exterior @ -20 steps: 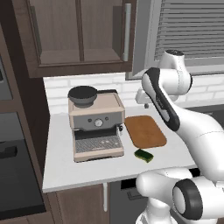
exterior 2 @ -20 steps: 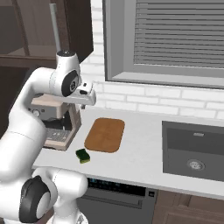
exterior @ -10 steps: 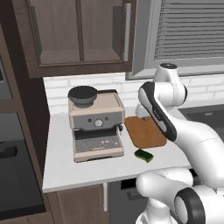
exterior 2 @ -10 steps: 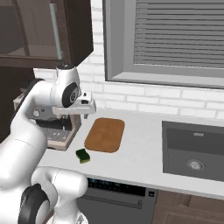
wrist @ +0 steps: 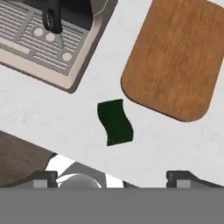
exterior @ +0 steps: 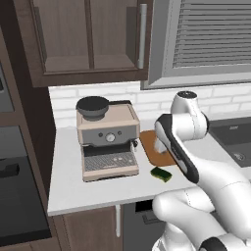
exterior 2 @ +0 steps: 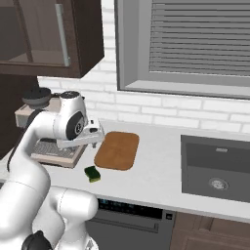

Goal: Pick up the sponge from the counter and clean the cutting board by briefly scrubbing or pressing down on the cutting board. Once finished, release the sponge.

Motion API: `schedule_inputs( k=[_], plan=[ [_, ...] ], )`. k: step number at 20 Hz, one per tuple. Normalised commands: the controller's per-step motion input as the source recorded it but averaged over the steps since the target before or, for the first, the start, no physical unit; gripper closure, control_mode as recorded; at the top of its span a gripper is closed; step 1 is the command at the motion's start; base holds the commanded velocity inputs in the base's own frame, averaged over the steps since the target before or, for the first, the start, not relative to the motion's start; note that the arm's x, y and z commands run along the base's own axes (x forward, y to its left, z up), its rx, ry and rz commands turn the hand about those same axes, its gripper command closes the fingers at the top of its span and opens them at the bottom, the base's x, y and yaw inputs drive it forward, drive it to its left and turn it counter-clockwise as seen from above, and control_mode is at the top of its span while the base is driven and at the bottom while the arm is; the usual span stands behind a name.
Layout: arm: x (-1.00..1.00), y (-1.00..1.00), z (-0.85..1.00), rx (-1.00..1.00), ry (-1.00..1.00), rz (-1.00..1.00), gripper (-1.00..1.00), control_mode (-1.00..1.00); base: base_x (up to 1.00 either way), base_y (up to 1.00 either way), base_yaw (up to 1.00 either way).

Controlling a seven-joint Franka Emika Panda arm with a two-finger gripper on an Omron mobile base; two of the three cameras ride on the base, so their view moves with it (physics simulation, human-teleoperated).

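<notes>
The dark green sponge (wrist: 115, 122) lies on the light grey counter (wrist: 52, 118), just off the near-left corner of the brown wooden cutting board (wrist: 175, 57). In the base views the sponge (exterior: 161, 173) (exterior 2: 92, 174) sits in front of the cutting board (exterior: 148, 140) (exterior 2: 117, 150), whose middle is partly hidden by my arm in the left base view. My gripper (wrist: 113, 177) hangs open high above the counter, looking straight down. Its fingertips (wrist: 43, 177) stand wide apart with nothing between them. The sponge lies ahead of the gripper, well below it.
A beige coffee machine (exterior: 108, 142) (exterior 2: 49, 146) stands on the counter left of the board, its drip tray (wrist: 39, 39) close to the sponge. A sink (exterior 2: 215, 168) is set into the counter at the right. The counter's front edge (wrist: 26, 140) runs just in front of the sponge.
The arm has bent forward and the hand has come down from near the window sill to over the board's left edge. Sponge and board have not moved.
</notes>
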Motion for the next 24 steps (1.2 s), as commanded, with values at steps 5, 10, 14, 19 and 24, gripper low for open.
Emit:
schedule_inputs(
  k=[5,10,14,19,24],
  plan=[
    [-0.01,0.0,-0.39,0.01,0.0,0.0,-1.0,-1.0,0.0,0.0,0.0],
    [0.0,0.0,-0.37,0.0,0.0,0.0,-1.0,-1.0,0.0,0.0,0.0],
    [0.0,0.0,-0.34,0.0,0.0,0.0,-1.0,-1.0,0.0,0.0,0.0],
    [0.0,0.0,-0.33,0.0,0.0,0.0,-1.0,-1.0,0.0,0.0,0.0],
    [0.01,0.0,-0.32,0.0,0.0,0.0,-1.0,-1.0,0.0,0.0,0.0]
  ],
)
